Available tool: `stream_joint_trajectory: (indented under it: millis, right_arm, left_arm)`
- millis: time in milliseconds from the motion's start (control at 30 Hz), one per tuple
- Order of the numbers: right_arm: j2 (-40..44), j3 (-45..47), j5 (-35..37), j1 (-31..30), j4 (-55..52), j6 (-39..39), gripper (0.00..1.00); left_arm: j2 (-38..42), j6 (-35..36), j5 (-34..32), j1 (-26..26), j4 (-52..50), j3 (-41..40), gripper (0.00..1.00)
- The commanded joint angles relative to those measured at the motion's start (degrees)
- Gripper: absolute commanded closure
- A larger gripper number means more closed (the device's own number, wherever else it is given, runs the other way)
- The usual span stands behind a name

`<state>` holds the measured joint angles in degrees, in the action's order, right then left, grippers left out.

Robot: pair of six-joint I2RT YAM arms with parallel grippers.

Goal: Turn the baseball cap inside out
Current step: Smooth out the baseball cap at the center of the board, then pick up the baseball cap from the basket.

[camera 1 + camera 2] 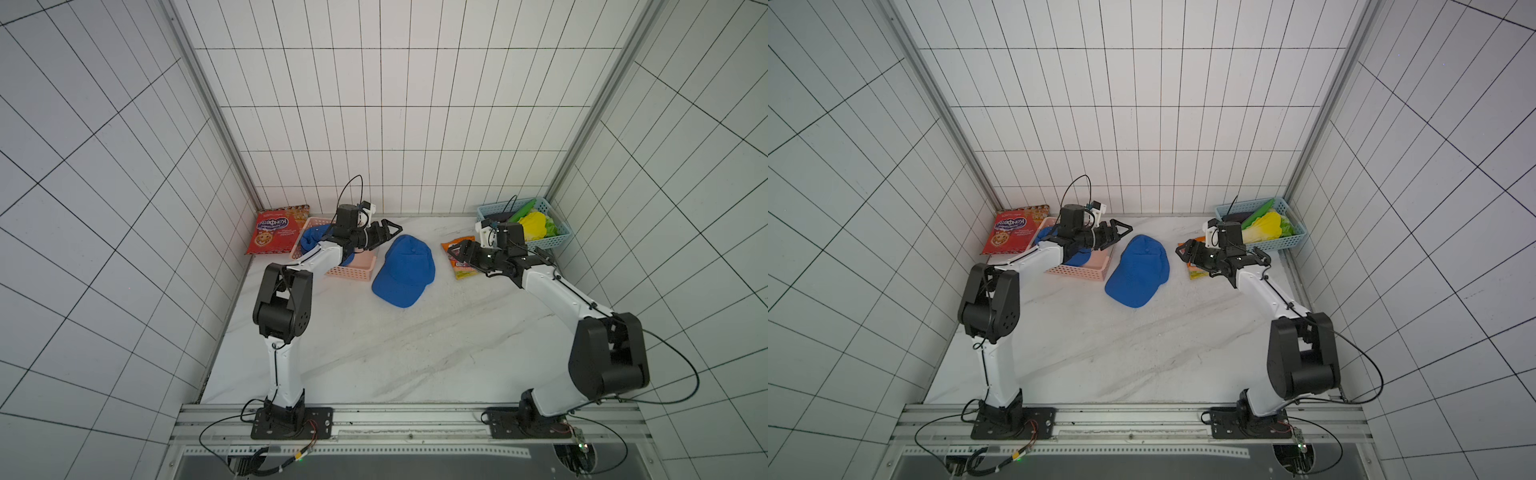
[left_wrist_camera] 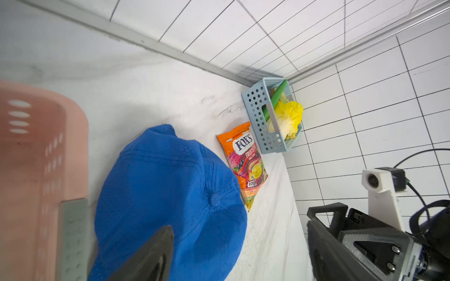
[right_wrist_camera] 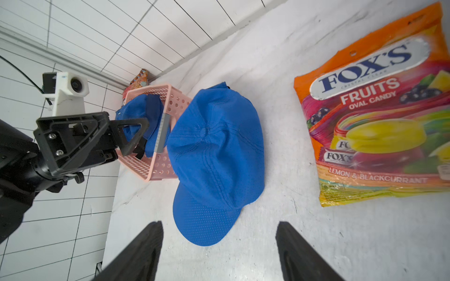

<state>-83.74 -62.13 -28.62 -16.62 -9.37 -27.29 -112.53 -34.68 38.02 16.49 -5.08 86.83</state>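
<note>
The blue baseball cap lies crown up on the marble table at the back middle, its brim toward the front. Nothing holds it. My left gripper hovers open just left of the crown, over the pink basket's corner. In the left wrist view the cap fills the space by one dark finger. To the cap's right, my right gripper stands open above the candy bag. In the right wrist view the cap lies beyond that open gripper, only bare table between the fingers.
A pink basket left of the cap holds another blue cap. A red cookie bag leans in the back left corner. An orange candy bag lies right of the cap. A blue basket holds yellow and green items.
</note>
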Motion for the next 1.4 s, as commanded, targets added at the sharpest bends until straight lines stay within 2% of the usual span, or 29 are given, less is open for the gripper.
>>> stream_joint_trajectory:
  millis: [0, 167, 300, 500, 600, 767, 967, 1100, 1200, 1367]
  right_arm:
    - [6.2, 2.7, 4.6, -1.6, -3.1, 6.0, 0.18]
    - [15.3, 8.2, 8.7, -6.3, -0.9, 12.8, 0.13]
    - [19.6, 12.0, 8.5, -9.4, 2.3, 14.5, 0.08]
    - [19.6, 12.4, 7.0, -13.2, 3.0, 13.7, 0.06]
    - [18.5, 12.2, 7.0, -14.5, 3.6, 13.4, 0.03]
    - [16.4, 11.5, 6.3, -15.3, 4.6, 13.2, 0.02]
    - [14.1, 11.3, 5.5, -15.3, 4.5, 13.5, 0.02]
    - [12.7, 11.3, 5.2, -15.3, 4.4, 13.6, 0.02]
    - [11.8, 11.2, 5.0, -15.3, 4.3, 13.5, 0.02]
    - [10.9, 10.8, 4.7, -15.4, 4.1, 13.2, 0.02]
  left_arm:
    - [6.7, 9.7, -4.3, 0.2, -9.6, 1.8, 0.13]
    - [14.1, 19.8, -14.0, -1.8, -16.7, -0.1, 0.03]
    - [14.1, 24.7, -20.8, -8.3, -24.3, 2.4, 0.01]
    - [7.4, 29.1, -31.8, -16.7, -32.2, 8.3, 0.01]
    - [3.2, 32.3, -35.2, -17.0, -35.4, 11.1, 0.02]
    - [-2.2, 38.2, -42.8, -16.7, -31.9, 13.7, 0.01]
    - [-10.1, 47.7, -41.1, -16.5, -32.0, 21.0, 0.02]
    - [-13.4, 53.2, -37.2, -15.5, -31.9, 22.1, 0.05]
    - [-16.0, 54.3, -33.4, -15.2, -31.5, 22.9, 0.09]
    - [-21.8, 54.4, -30.5, -14.9, -36.6, 28.2, 0.09]
